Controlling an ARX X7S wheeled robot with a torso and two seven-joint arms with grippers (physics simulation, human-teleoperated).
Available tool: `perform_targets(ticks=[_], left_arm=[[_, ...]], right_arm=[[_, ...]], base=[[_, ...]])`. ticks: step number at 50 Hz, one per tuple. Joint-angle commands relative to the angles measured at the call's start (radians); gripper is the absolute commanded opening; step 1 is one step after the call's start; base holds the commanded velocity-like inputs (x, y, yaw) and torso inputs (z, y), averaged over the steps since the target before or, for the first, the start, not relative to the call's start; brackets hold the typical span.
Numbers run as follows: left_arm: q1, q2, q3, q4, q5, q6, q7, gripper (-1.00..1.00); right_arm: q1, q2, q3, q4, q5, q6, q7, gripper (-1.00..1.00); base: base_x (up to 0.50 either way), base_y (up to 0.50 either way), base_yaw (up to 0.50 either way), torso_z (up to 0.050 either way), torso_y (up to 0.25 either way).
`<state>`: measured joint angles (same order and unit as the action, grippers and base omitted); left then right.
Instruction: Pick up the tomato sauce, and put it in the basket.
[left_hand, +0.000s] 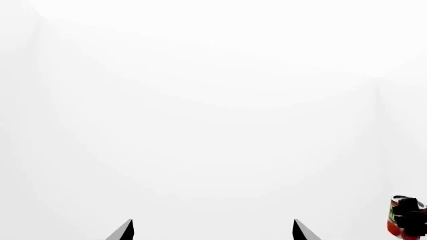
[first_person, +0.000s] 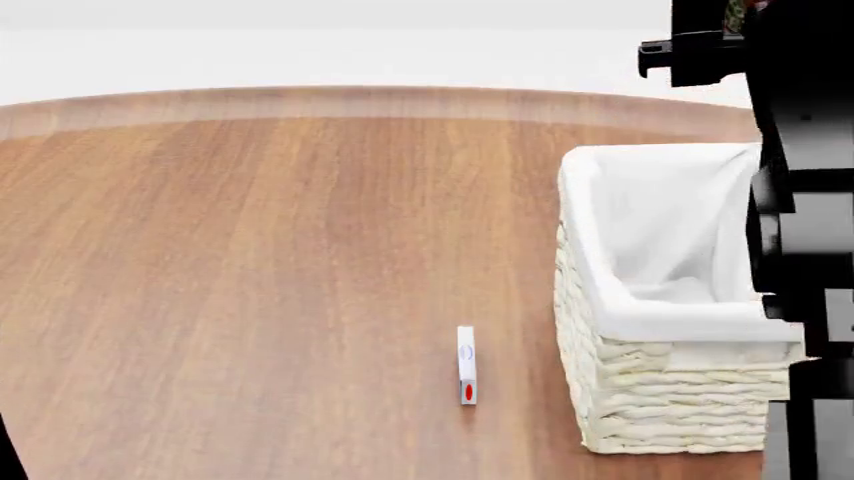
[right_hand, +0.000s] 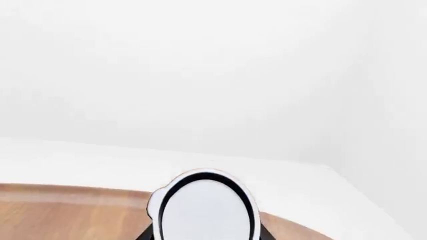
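The right gripper (right_hand: 203, 235) holds the tomato sauce (right_hand: 205, 210) raised over the basket (first_person: 627, 320), ready for lowering in. The left fingers (left_hand: 127, 231) are spread, empty.

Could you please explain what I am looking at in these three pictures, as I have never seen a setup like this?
This is a simulated robot with two arms. The head view looks down on a wooden table, where a lined wicker basket and a small white item with a red mark sit. The black shape at that view's right is the right arm. The other two pictures come from cameras near each gripper. The left gripper shows two black fingertips apart, holding nothing. The right gripper appears shut on the tomato sauce, whose pale top shows in its own camera.
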<state>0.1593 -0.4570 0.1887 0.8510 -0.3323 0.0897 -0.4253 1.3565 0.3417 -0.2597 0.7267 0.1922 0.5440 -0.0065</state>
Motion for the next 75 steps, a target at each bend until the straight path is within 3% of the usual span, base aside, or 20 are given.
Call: perform_targets(ticks=[1, 5, 27, 61, 75], left_arm=[[0.019, -0.008, 0.003, 0.016, 0.008, 0.005, -0.003, 1.00], [0.020, -0.009, 0.006, 0.026, 0.006, 0.003, -0.005, 1.00], [0.037, -0.020, -0.001, 0.031, 0.008, 0.014, -0.014, 1.00], [0.043, -0.030, 0.000, 0.019, 0.007, 0.025, -0.021, 1.00], [0.042, -0.038, -0.004, 0.026, 0.008, 0.021, -0.029, 1.00]], right_arm=[[0.311, -0.061, -0.075, 0.571, -0.059, -0.024, -0.222, -1.00], [0.351, -0.064, -0.103, 0.576, -0.073, 0.082, -0.303, -1.00], [0.320, -0.051, -0.088, 0.581, -0.114, 0.201, -0.300, -1.00], [0.140, -0.057, 0.028, 0.581, -0.151, 0.169, -0.292, -1.00], [0.077, -0.059, 0.075, 0.582, -0.163, 0.060, -0.248, -1.00]], base=[[0.00, 0.00, 0.00, 0.000, 0.000], [0.00, 0.00, 0.00, 0.000, 0.000], [0.00, 0.00, 0.00, 0.000, 0.000], [0.00, 0.00, 0.00, 0.000, 0.000], [0.00, 0.00, 0.00, 0.000, 0.000]])
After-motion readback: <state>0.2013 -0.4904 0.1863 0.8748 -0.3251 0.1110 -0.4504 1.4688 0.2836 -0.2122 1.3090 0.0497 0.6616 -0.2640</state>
